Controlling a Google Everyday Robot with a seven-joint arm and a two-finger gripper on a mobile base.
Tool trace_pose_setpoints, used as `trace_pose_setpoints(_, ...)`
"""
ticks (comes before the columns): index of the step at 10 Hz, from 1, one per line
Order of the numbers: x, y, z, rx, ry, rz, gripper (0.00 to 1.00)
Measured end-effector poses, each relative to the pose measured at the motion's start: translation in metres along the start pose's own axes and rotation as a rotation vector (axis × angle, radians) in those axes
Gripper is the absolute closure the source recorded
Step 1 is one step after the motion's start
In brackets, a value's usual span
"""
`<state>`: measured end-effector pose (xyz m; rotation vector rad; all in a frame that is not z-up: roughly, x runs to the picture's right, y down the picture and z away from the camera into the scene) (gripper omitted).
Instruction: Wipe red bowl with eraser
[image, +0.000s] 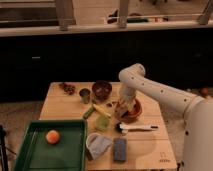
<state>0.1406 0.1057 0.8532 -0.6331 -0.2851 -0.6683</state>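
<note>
The red bowl (133, 112) is wide, shallow and orange-red, and it sits on the wooden table (150, 145) right of centre. My gripper (122, 108) hangs from the white arm and reaches down onto the bowl's left rim. It is shut on the eraser (120, 113), a small brownish-tan block that presses against the bowl's left inner side. The arm hides part of the bowl's back rim.
A maroon bowl (101, 90) and a metal cup (85, 95) stand behind. A white-handled brush (137, 128) lies in front of the red bowl. A blue-grey pad (119, 149), a pale cup (97, 145), green and yellow items (96, 111), and a green tray (35, 155) with an orange fruit (52, 136) sit front left.
</note>
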Motion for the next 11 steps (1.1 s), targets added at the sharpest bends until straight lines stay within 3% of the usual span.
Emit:
trace_pose_setpoints(5,0.046,0.047,-0.012,0.001,0.034,0.118,1.0)
trace_pose_setpoints(7,0.053,0.04,-0.016,0.012,0.05,0.135,1.0)
trace_pose_setpoints(11,0.064,0.003,-0.015,0.045,0.08,0.129,1.0)
